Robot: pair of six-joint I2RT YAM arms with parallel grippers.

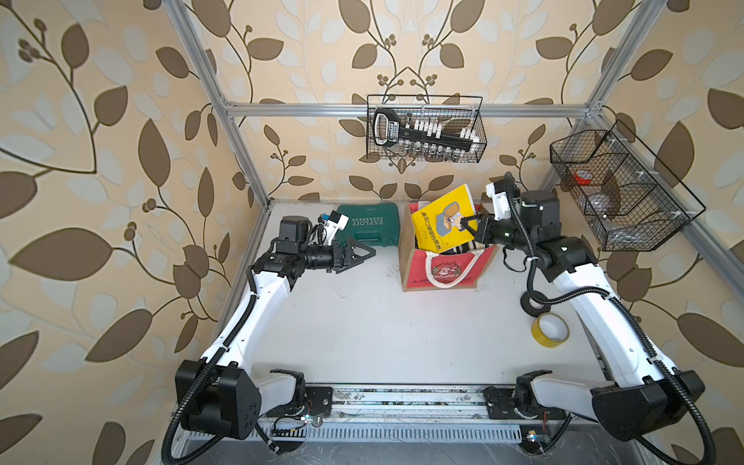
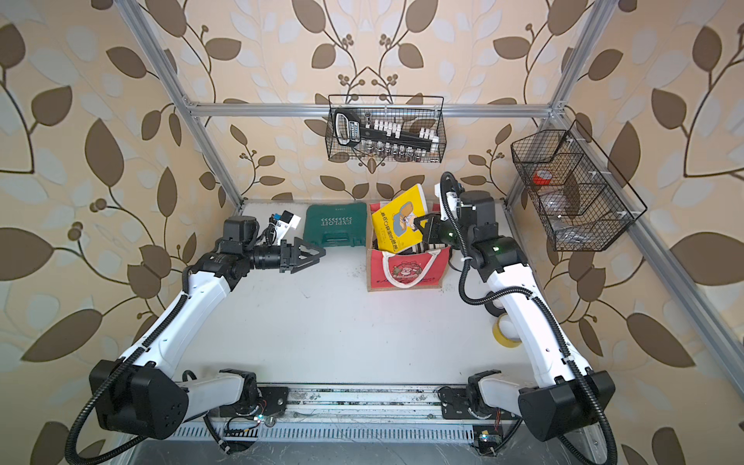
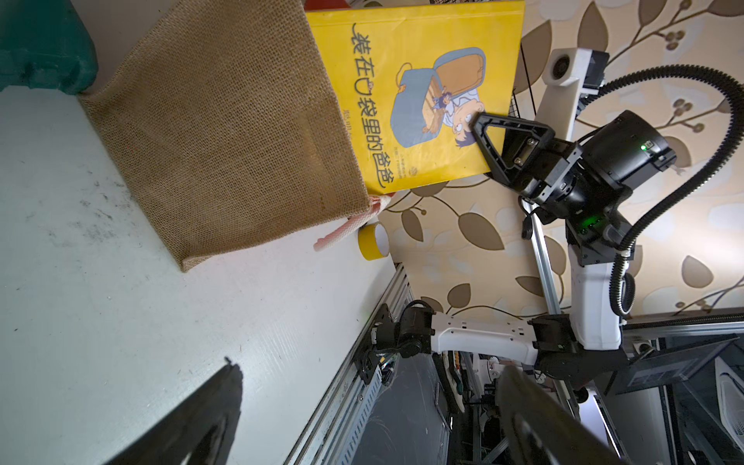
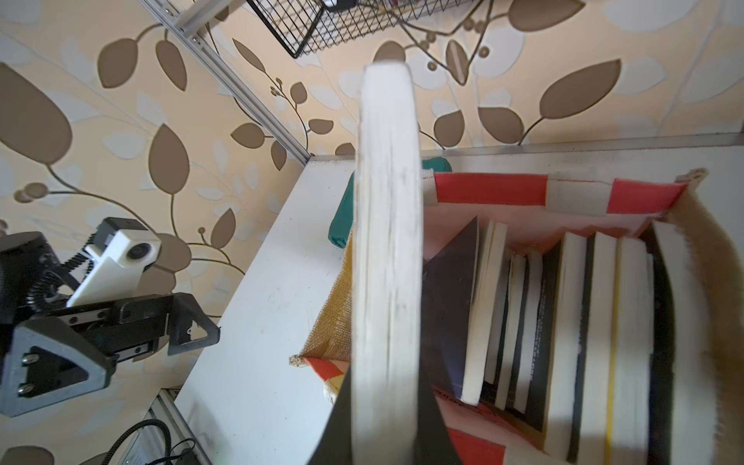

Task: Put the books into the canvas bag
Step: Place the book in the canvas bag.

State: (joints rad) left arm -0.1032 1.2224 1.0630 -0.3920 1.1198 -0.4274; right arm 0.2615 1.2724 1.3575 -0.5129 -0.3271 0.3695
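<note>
cover of the yellow book (image 1: 441, 217) shows, its lower corner hidden inside the canvas bag (image 1: 475, 266); its long axis rises steeply, tilted, from the bag's mouth. my right hand (image 1: 465, 222) clamps its edge; my left hand (image 1: 364, 254) gapes empty over the worktop (image 1: 362, 334).

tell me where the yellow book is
In both top views the yellow book is pinched by the right gripper, tilted at the canvas bag's open mouth, just right of the green case.

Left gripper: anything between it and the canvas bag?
Nothing: only bare table separates the open left gripper from the canvas bag, seen in both top views. The green tool case sits farther back.
</note>
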